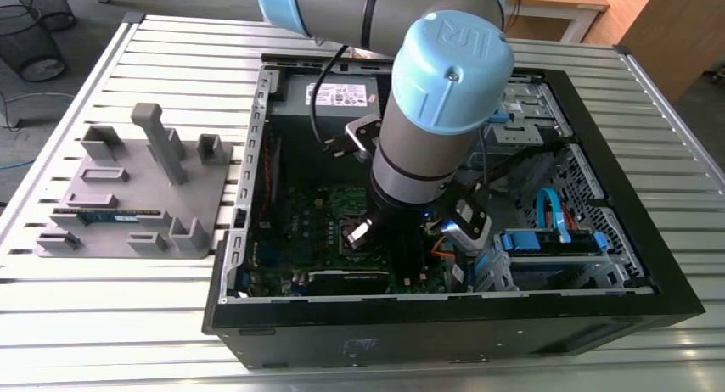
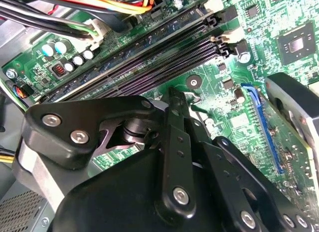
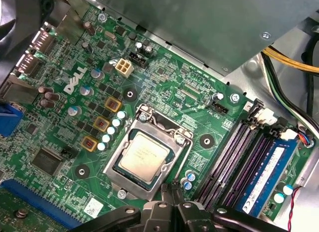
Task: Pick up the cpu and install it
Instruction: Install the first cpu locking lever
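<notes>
The cpu, a flat square chip with a silver-grey top, lies flat in its socket on the green motherboard. A metal socket frame surrounds it. My gripper hovers just off one corner of the socket, above the board, with nothing between its fingers. Its black fingers are pressed together over the board beside the long memory slots. In the exterior view my arm reaches down into the open computer case and hides part of the socket.
A blue memory stick sits in a slot next to the empty purple slots. Cables run along the case wall. On the exterior view's left, a grey fixture plate holds a blue-green memory stick.
</notes>
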Robot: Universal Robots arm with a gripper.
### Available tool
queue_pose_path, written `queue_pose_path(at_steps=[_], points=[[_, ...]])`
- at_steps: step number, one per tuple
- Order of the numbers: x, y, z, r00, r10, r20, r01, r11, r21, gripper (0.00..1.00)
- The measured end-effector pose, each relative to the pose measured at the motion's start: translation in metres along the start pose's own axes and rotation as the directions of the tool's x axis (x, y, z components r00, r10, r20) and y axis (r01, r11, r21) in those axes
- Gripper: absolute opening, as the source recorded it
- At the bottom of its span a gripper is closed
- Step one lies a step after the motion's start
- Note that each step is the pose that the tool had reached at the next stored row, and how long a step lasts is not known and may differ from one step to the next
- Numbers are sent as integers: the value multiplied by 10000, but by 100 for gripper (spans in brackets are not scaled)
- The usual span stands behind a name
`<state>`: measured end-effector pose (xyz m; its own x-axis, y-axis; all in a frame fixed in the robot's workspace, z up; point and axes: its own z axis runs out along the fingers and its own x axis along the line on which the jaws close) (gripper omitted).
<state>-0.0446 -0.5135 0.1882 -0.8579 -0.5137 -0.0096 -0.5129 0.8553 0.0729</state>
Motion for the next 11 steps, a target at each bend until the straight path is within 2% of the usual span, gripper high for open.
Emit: queue_pose_path(at_steps=[7,11], points=[[12,8,-8,10000,1,2,-1,10000,-3,11],[12,13,-73,10000,2,1,-2,10000,-1,11]])
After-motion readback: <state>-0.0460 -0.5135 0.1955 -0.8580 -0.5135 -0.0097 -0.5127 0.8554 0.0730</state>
